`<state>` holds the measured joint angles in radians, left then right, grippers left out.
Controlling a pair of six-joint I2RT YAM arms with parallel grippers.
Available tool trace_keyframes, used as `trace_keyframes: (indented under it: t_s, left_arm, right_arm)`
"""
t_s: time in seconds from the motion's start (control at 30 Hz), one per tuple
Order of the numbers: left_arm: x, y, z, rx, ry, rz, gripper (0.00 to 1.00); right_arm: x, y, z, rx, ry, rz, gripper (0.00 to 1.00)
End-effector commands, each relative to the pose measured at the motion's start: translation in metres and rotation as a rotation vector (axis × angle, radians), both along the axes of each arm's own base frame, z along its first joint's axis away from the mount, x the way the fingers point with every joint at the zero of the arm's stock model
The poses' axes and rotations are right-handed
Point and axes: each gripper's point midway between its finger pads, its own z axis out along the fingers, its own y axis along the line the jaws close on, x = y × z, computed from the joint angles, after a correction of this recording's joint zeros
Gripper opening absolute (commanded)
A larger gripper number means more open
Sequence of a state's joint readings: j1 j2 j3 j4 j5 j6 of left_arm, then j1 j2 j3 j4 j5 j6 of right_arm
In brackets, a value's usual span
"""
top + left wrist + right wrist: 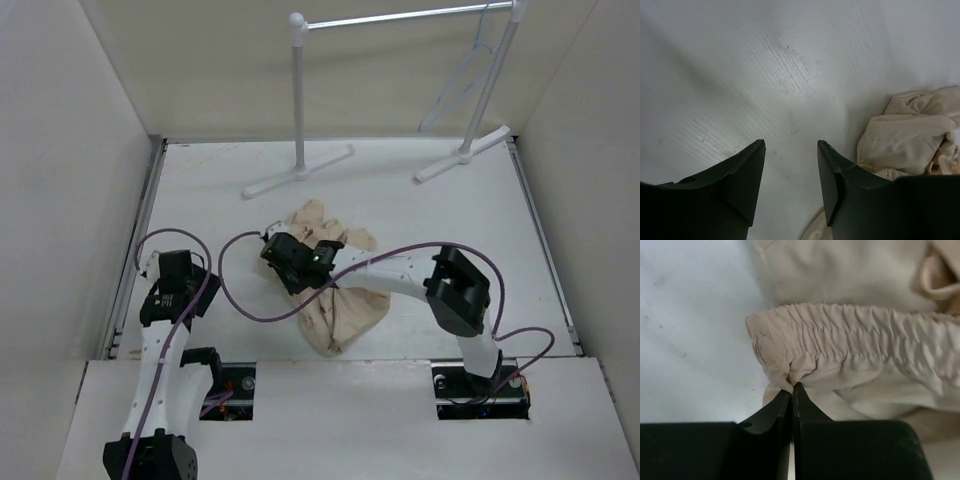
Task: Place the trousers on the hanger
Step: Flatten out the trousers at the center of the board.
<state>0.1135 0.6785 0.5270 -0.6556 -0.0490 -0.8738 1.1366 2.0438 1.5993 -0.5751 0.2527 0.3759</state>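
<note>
The beige trousers [345,310] lie crumpled in the middle of the table. My right gripper [290,262] is over their left part. In the right wrist view it [791,387] is shut on a corner of the elastic waistband of the trousers [850,335]. My left gripper [165,265] is near the table's left edge. In the left wrist view it [790,145] is open and empty above bare table, with the trousers [905,135] to its right. The pale hanger [460,75] hangs from the rack's bar at the back right.
The white tubular rack [299,100] stands at the back, with its feet on the table and its metal bar [400,18] on top. White walls close in the table on the left, right and back. Purple cables loop over the arms near the trousers.
</note>
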Motion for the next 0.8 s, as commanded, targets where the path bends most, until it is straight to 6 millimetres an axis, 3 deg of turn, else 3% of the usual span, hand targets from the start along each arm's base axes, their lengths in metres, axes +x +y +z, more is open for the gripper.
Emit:
trace_keyframes:
  t_s: [0.0, 0.07, 0.1, 0.17, 0.33, 0.5, 0.63, 0.77]
  left_arm:
    - [0.013, -0.019, 0.003, -0.056, -0.048, -0.06, 0.46]
    - [0.022, -0.036, 0.009, -0.078, -0.079, -0.116, 0.5]
    - [0.025, -0.04, 0.011, -0.08, -0.088, -0.133, 0.5]
    - [0.033, -0.059, 0.017, -0.087, -0.11, -0.194, 0.53]
    - [0.05, -0.108, 0.028, -0.094, -0.135, -0.342, 0.55]
    - [0.061, -0.148, 0.02, -0.062, -0.111, -0.451, 0.57]
    - [0.073, -0.173, -0.002, -0.049, -0.071, -0.501, 0.58]
    - [0.089, -0.186, -0.021, -0.048, -0.05, -0.509, 0.57]
  right_arm:
    - [0.02, -0.004, 0.13, 0.284, -0.167, -0.102, 0.08]
    - [0.022, -0.043, 0.181, 0.415, -0.201, -0.167, 0.09]
    - [0.02, -0.056, 0.192, 0.446, -0.207, -0.185, 0.09]
    - [0.017, -0.105, 0.215, 0.53, -0.212, -0.25, 0.1]
    - [0.013, -0.22, 0.225, 0.681, -0.253, -0.49, 0.09]
    - [0.01, -0.327, 0.227, 0.852, -0.365, -0.8, 0.09]
    - [0.011, -0.361, 0.209, 0.897, -0.32, -0.92, 0.09]
    - [0.014, -0.362, 0.211, 0.932, -0.32, -0.927, 0.1]
